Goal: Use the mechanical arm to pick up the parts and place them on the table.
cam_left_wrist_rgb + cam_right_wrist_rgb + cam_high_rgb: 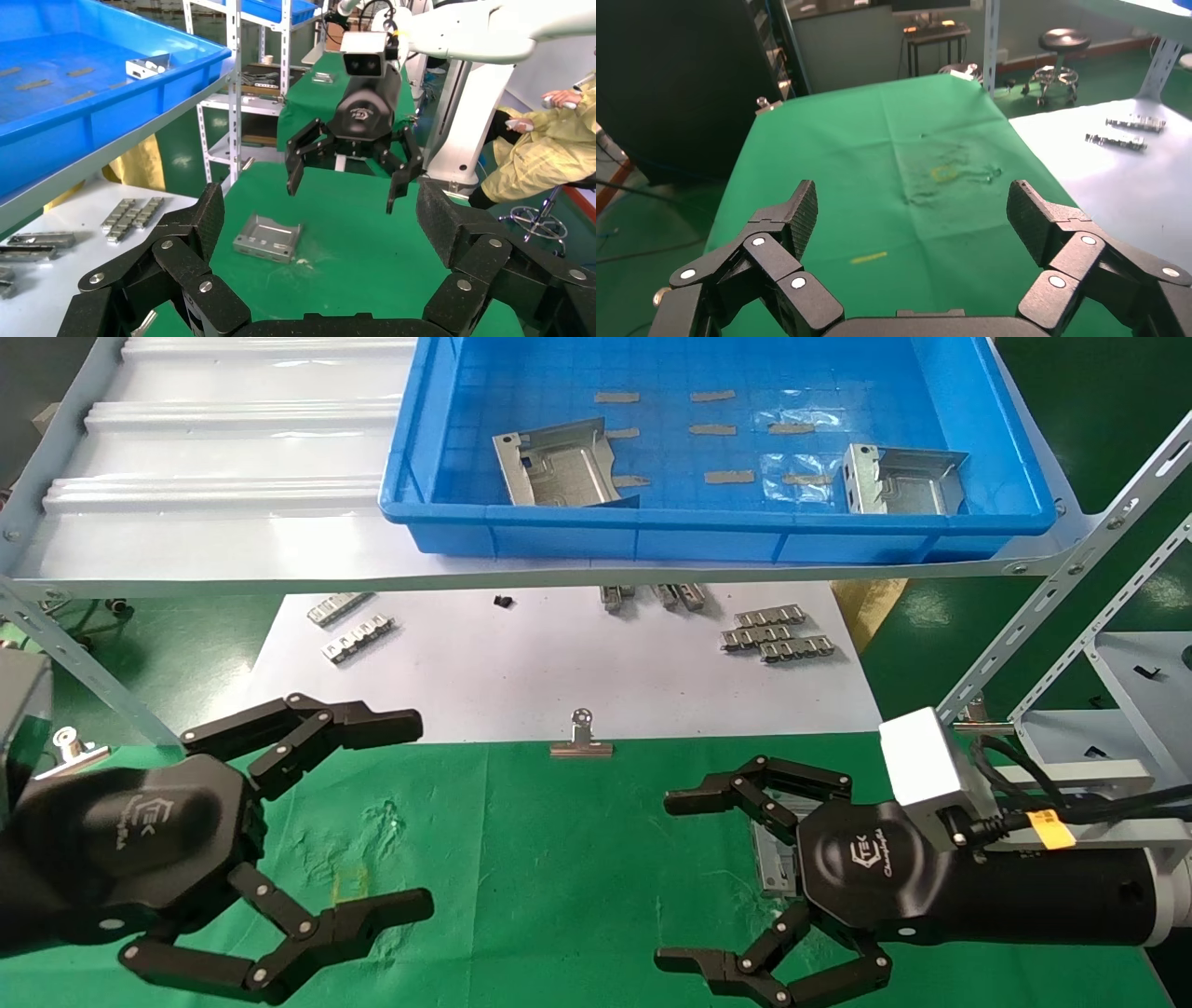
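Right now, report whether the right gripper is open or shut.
Open: the right gripper has its fingers spread wide, holding nothing, above a part on the table.

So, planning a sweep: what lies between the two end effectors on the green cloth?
Bare green cloth table with a metal clip at its far edge, in the head view.

The left gripper [414, 817] housing carries a white hexagonal logo reading "TEK", with a line of smaller script beside it that is too small to read. The right gripper [670, 877] housing carries the same white "TEK" logo, with the script line "Changingtek" beside it. A yellow tag [1049, 828] on the cable at the right wrist bears dark print that cannot be read. No other text, numbers or signs are legible.
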You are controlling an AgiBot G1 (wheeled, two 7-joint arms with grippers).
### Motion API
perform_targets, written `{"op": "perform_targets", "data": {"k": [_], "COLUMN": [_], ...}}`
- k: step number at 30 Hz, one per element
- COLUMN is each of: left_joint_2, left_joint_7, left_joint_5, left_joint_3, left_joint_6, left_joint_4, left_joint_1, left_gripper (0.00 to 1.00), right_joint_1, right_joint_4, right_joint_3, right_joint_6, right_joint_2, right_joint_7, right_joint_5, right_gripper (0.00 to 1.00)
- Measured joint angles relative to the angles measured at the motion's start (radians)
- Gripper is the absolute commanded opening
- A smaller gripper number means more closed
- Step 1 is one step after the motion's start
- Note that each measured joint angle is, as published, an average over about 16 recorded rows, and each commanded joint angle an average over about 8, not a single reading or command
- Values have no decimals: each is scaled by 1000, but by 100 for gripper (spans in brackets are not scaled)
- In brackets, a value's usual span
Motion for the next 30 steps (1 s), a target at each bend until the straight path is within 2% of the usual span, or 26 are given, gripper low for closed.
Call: {"op": "perform_targets", "data": {"k": [20, 30], "left_joint_2": [0, 0], "left_joint_7": [0, 0], "left_joint_5": [0, 0], "left_joint_3": [0, 0], "left_joint_6": [0, 0], "left_joint_4": [0, 0], "left_joint_1": [0, 0], "left_gripper": [100, 100], "right_joint_1": [-219, -297], "right_joint_4": [255, 346], "right_joint_3": [372, 506], "right_joint_6": [28, 37], "right_joint_2": [58, 79], "right_joint_7": [156, 209], "right_joint_5": [0, 1], "right_gripper": [100, 100]}}
